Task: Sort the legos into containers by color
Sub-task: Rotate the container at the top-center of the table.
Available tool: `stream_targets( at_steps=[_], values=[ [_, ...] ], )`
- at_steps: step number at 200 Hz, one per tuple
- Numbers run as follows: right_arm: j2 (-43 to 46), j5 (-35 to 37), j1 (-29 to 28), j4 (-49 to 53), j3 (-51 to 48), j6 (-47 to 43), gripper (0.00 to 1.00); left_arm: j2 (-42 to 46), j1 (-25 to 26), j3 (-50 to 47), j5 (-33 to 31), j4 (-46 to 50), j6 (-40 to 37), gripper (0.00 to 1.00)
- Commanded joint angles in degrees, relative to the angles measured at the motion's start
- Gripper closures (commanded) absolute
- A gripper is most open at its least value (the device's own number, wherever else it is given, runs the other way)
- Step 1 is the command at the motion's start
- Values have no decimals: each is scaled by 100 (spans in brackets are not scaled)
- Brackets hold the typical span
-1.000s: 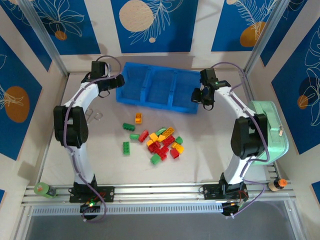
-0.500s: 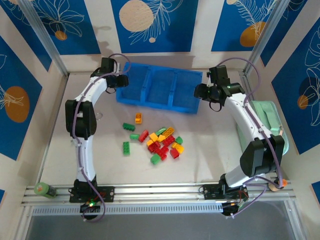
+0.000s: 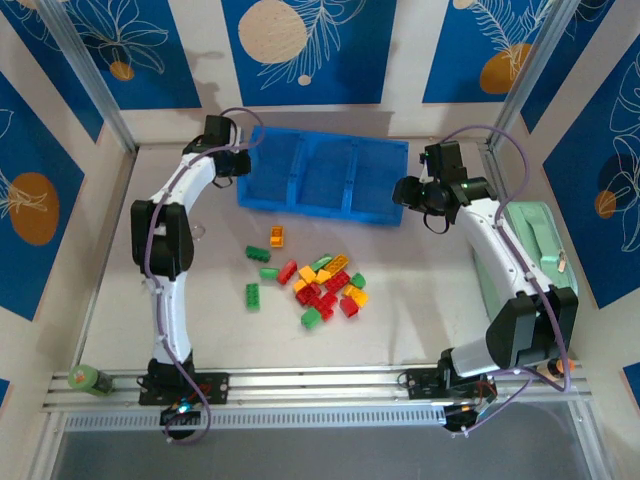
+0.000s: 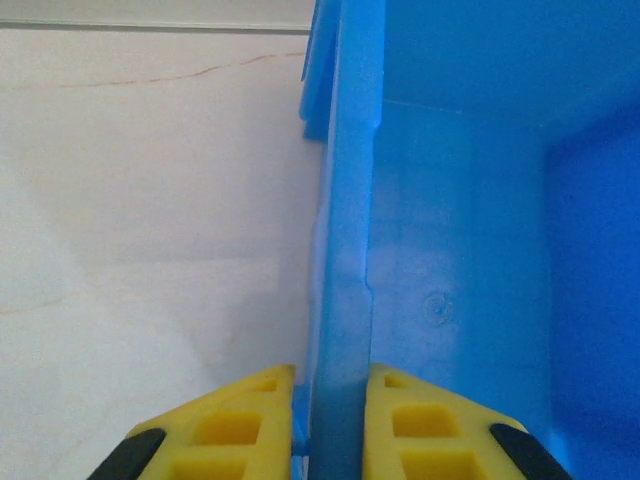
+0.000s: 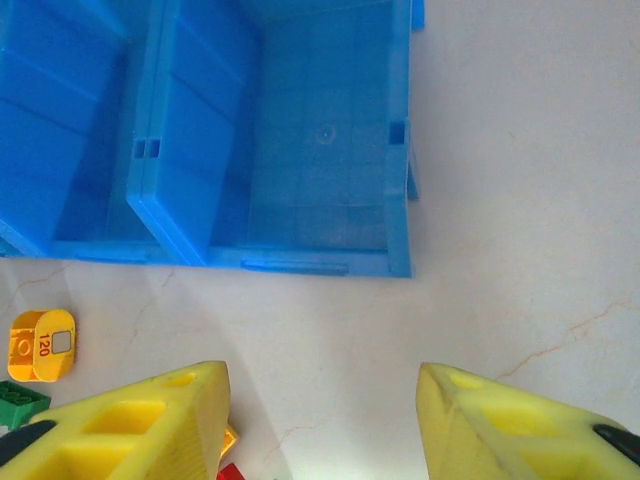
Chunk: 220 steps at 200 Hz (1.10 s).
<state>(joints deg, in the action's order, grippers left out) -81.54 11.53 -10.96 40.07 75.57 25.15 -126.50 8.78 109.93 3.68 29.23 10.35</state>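
Observation:
The blue three-compartment tray (image 3: 296,181) lies at the back of the table, all its compartments bare. My left gripper (image 3: 244,161) is shut on the tray's left wall (image 4: 345,250), one yellow finger (image 4: 240,430) outside it and the other inside. My right gripper (image 3: 402,192) hangs open just off the tray's right end (image 5: 400,150), nothing between its fingers (image 5: 170,420). The legos (image 3: 325,285), red, green, yellow and orange, are piled mid-table. An orange one (image 3: 276,237) (image 5: 42,345) and three green ones (image 3: 253,296) lie apart to the left.
A mint-green zipped case (image 3: 535,255) lies at the right edge beside my right arm. A small clear packet (image 3: 195,232) sits left of the bricks. A green object (image 3: 90,378) and an orange-capped item (image 3: 555,368) rest on the near rail.
My left arm has reached further to the tray's left wall and the tray has slid a little right and back. My right gripper has drawn back to the right.

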Motion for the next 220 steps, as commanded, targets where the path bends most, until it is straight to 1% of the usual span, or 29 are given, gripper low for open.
stream_targets(
  at_steps=[1,37,77,119,123,128,132,139,144,151,157,172,197,209,220],
  values=[
    [279,-133,30,-22,-134,87,48,298,3,-381,-363,225,93,86],
    [391,-147,2,4,-248,87,48,531,-78,-751,-425,130,214,89],
    [556,-116,-44,-18,-440,121,48,807,-125,-1117,-439,-18,243,89],
    [634,-151,-97,-65,-589,173,48,1176,-139,-1514,-491,-193,227,87],
    [637,-164,-114,-70,-598,182,48,1195,-148,-1533,-483,-198,223,86],
    [629,-175,-136,-79,-604,184,48,1211,-148,-1536,-470,-188,229,80],
    [627,-184,-167,-83,-614,184,47,1220,-156,-1529,-453,-175,231,72],
    [617,-195,-212,-88,-618,177,47,1239,-161,-1506,-397,-147,229,53],
    [614,-195,-261,-90,-615,160,47,1255,-157,-1481,-354,-86,230,42],
    [602,-181,-350,-75,-602,132,46,1310,-157,-1410,-274,13,260,34],
    [589,-162,-401,-57,-590,111,46,1384,-157,-1403,-219,47,293,30],
    [594,-142,-583,-51,-588,36,41,1649,-150,-1470,-194,70,422,26],
    [573,-139,-944,-70,-604,-138,33,2215,-133,-1676,-153,298,547,24],
    [528,-255,-1142,-103,-638,-285,29,2636,-114,-2056,-114,288,643,24],
    [433,-434,-1340,-114,-649,-466,29,3117,-63,-2599,-67,151,755,24]
  ],
)
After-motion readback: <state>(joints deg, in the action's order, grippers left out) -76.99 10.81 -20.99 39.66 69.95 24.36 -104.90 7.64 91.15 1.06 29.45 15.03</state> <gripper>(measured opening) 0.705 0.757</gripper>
